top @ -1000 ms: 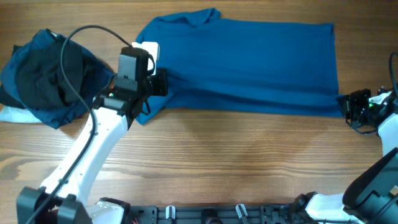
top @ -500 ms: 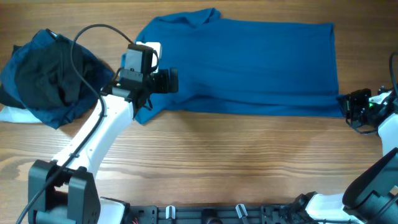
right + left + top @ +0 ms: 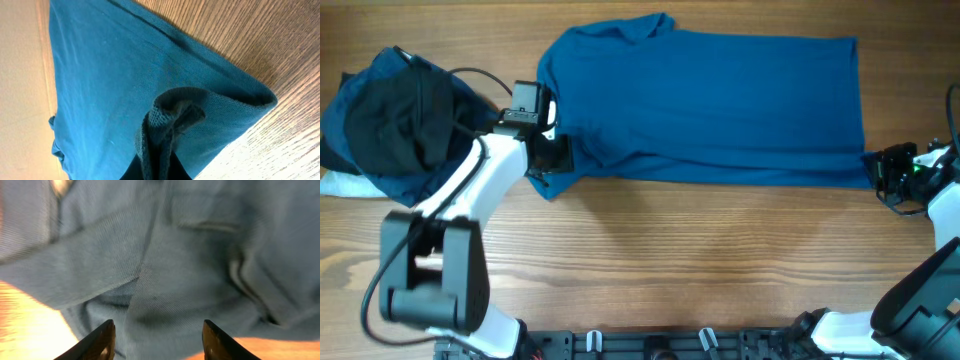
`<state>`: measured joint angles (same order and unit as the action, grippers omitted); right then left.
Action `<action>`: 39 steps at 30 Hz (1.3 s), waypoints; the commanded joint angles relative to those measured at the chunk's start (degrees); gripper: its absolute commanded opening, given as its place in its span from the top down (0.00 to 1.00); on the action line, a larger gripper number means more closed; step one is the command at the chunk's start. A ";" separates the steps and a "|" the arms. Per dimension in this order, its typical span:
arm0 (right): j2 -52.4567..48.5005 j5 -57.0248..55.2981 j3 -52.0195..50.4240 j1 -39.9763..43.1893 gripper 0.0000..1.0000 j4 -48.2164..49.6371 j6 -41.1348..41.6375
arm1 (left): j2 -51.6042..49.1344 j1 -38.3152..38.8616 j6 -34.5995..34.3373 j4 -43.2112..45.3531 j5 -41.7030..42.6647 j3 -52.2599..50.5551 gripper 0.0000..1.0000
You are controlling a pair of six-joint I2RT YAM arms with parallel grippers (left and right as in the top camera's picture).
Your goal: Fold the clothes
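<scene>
Shirt (image 3: 710, 105) lies flat along the far side of the surface (image 3: 720, 270), collar end to the left and hem to the right. It looks to be already doubled lengthwise into a long band with a straight near edge. Left hand (image 3: 550, 152) sits low over the near-left corner. In the wrist view its fingers (image 3: 102, 342) are spread, with cloth beneath and nothing pinched between them, so it is open with no grasp made. Right hand (image 3: 882, 172) is at the near-right hem corner. Its wrist view shows a bunched tuck of hem rising into closed fingers, so it is gripping the shirt. Judgement: one corner is held to keep the band taut and stop it sliding while the other hand lines up on the matching corner — both on the near edge, which suits a lift-and-fold. Fabric is a fine knit, matte, soft and limp, creasing into shallow ridges near the left hand, and the hem has a stitched, thicker border. The surface is smooth wood grain and likely slippery under cloth. A crumpled pile (image 3: 390, 120) of dark garments sits left of the shirt.
</scene>
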<state>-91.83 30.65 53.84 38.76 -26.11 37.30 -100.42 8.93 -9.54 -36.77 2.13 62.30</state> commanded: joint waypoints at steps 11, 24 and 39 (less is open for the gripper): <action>-0.59 -0.52 1.05 -0.28 0.96 -0.07 0.24 | -4.87 -1.70 0.74 -1.16 -0.50 1.55 0.96; -0.59 -1.31 1.05 -0.28 0.96 0.37 0.37 | -2.80 -4.28 2.71 -2.12 -0.31 7.04 0.96; -0.59 -6.54 1.05 -0.31 0.94 -1.42 -4.85 | -2.80 -4.28 10.86 3.52 -0.76 7.04 0.78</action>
<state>-91.83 28.58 53.84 38.74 -27.44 35.70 -104.47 5.06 0.08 -32.47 2.15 68.49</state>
